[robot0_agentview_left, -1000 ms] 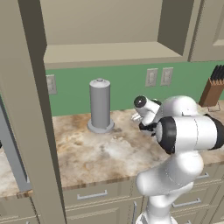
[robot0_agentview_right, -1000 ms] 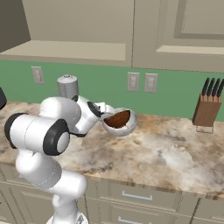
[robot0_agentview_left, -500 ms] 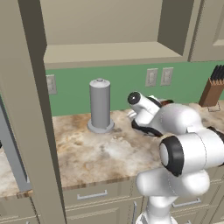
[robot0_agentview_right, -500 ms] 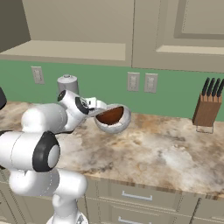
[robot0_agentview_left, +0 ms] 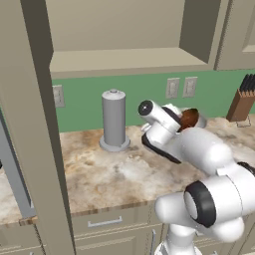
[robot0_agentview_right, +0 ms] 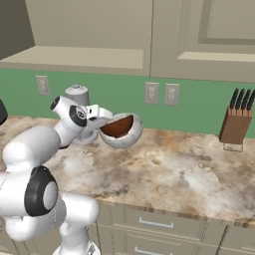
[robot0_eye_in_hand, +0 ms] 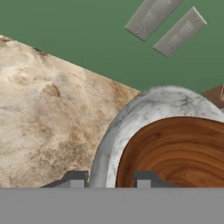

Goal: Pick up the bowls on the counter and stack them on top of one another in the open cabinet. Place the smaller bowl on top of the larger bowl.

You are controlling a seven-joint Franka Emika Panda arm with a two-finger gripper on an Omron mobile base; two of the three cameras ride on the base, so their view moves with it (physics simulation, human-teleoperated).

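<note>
The smaller bowl (robot0_agentview_right: 117,126), glossy dark brown, sits nested inside the larger bowl (robot0_agentview_right: 125,141), pale whitish-grey. Both hang tilted in the air above the counter (robot0_agentview_right: 189,169). My gripper (robot0_agentview_right: 102,124) is shut on their near rim. In the hand view one fingertip (robot0_eye_in_hand: 76,178) is outside the pale larger bowl (robot0_eye_in_hand: 131,118) and the other is over the wood-grained smaller bowl (robot0_eye_in_hand: 179,148); the gripper (robot0_eye_in_hand: 111,177) straddles the rim. From the left base view the smaller bowl (robot0_agentview_left: 189,118) peeks out behind my forearm. The open cabinet (robot0_agentview_left: 124,60) is above, its shelf bare.
A tall grey canister (robot0_agentview_left: 113,119) stands on the counter (robot0_agentview_left: 99,174) near the wall, left of the hand. A knife block (robot0_agentview_right: 235,127) is at the far right. Three wall outlets (robot0_agentview_right: 160,93) are on the green backsplash. An open cabinet door (robot0_agentview_left: 35,124) hangs at the left.
The hand has carried the nested bowls slightly up and toward the canister. The arm's elbow has swung lower and forward. The grip has stayed the same.
</note>
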